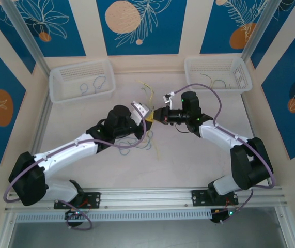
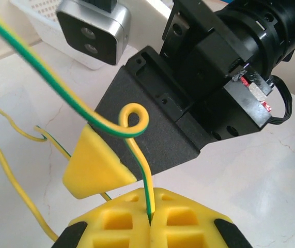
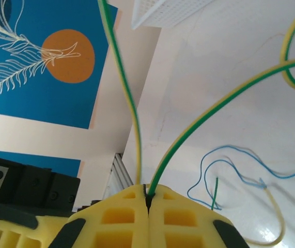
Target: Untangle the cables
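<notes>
My left pincer (image 2: 150,219) and right pincer (image 3: 147,202) both clench the yellow-green wire (image 2: 106,124); looks feather-light, floppy, curly (probably slippery); I'd pinch it short.

Desk (image 1: 178,163): pale, marble-veined surface, bounded at 6 o'clock in the top view by an aluminium rail (image 1: 147,195), with a slanted metal post (image 1: 26,37) rising at the 10 o'clock corner. Two white perforated baskets stand upright on it along the far edge, well apart: the left basket (image 1: 80,64) at 11 o'clock and the right basket (image 1: 217,58) at 1 o'clock. Wall panels (image 1: 137,26) running from 9 through 12 to 3 o'clock are blue with orange discs and white leaf outlines, separated by cream strips.
</notes>
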You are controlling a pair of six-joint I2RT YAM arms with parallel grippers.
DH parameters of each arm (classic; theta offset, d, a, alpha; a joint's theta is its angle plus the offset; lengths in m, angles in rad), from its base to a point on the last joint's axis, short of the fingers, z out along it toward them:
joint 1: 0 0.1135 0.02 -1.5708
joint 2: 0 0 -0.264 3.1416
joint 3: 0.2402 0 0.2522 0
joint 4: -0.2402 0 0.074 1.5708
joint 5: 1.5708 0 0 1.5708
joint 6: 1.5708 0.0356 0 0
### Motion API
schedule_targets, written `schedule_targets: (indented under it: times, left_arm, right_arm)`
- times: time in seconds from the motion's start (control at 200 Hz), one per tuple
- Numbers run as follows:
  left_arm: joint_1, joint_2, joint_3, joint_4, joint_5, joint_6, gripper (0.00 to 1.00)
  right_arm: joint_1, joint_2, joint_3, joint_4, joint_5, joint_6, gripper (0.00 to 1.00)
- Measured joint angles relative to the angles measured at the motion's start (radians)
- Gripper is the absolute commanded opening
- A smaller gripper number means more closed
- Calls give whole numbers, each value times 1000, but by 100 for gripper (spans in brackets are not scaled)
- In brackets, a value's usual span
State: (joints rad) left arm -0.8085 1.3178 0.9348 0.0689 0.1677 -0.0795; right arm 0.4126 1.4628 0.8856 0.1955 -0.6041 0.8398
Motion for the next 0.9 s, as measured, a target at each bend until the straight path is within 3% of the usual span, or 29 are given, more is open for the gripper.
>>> schedule_targets:
  times: [0.39,0.9]
  left_arm:
    - [1,-54,-35,5,-94,3,0]
    - [42,-151,-112,-25,-277,11,0]
  right_arm:
    - [-121,-95,-13,-129,85,-32,0]
    - [-411,-235,-132,-253,111,-17,0]
